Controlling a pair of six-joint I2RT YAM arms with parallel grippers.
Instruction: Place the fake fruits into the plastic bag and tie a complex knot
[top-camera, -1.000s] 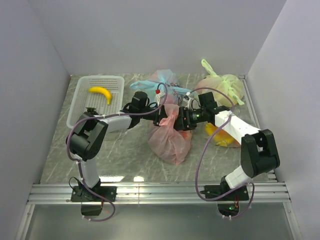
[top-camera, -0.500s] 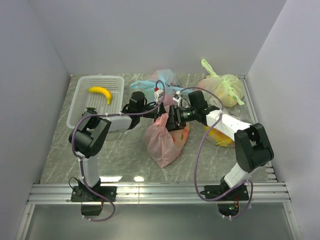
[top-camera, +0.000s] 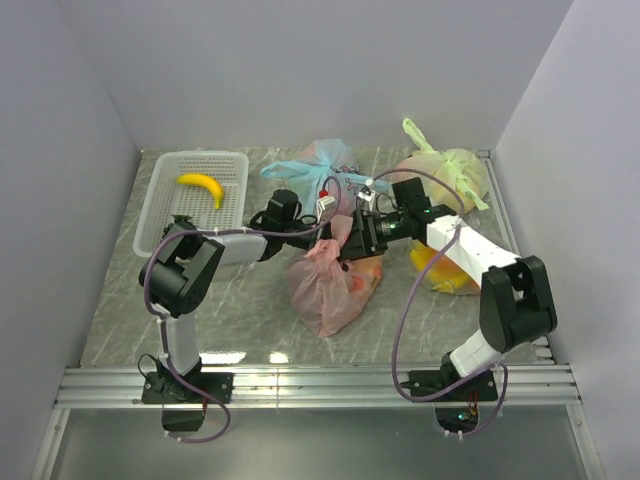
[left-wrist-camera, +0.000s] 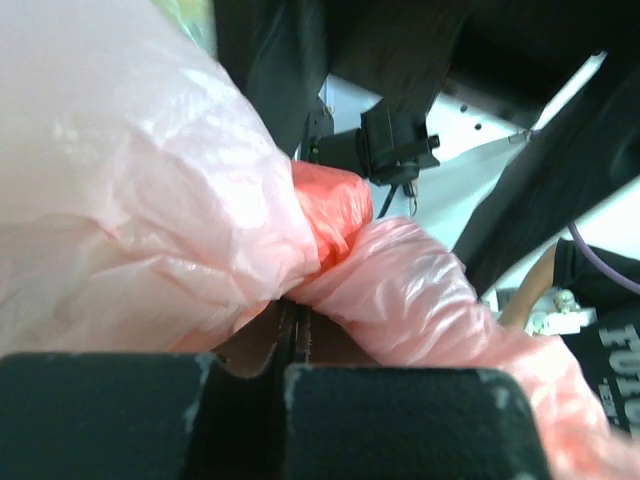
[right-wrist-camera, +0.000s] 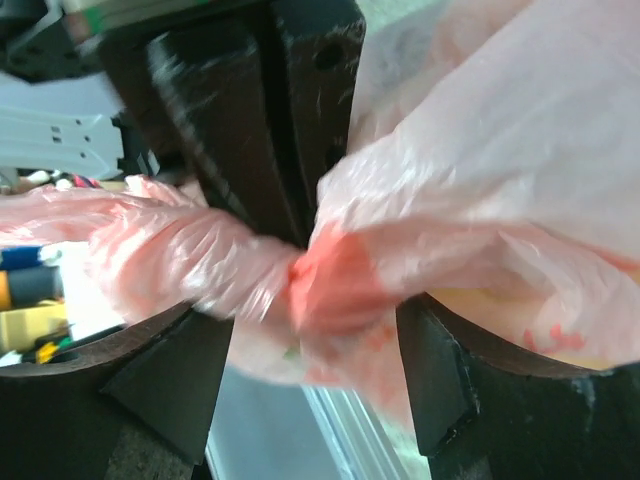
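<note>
Left gripper (left-wrist-camera: 290, 345) first: its black fingers are pressed together on a fold of the thin translucent pink plastic carrier bag (top-camera: 322, 290), pinching the film at the foot of one twisted pink handle strand (left-wrist-camera: 410, 285). Right gripper (right-wrist-camera: 315, 335) stands with its jaws wide apart, one finger on either side of the knot (right-wrist-camera: 325, 280), the tight reddish-pink twist where the handles cross. The plastic brushes both fingers, but I cannot tell whether they press on it, and I judge that this gripper holds nothing yet. Both grippers meet over the bag's neck, just to the right of the white perforated plastic basket (top-camera: 150, 205), and the bag's bulging body sags from there toward the near edge. Orange and yellow shapes show through the film, so some fake fruits appear to be inside, while one glossy yellow plastic banana (top-camera: 202, 187) lies in the basket. The step in hand looks like the tying, with a first twist made and the tie needing to be built up and tightened. The next move, as I judge it, calls for the right gripper to close on the free strand beside the knot and draw it away from the basket against the left's pinch, pulling steadily so the thin film cinches without tearing or slipping out.
</note>
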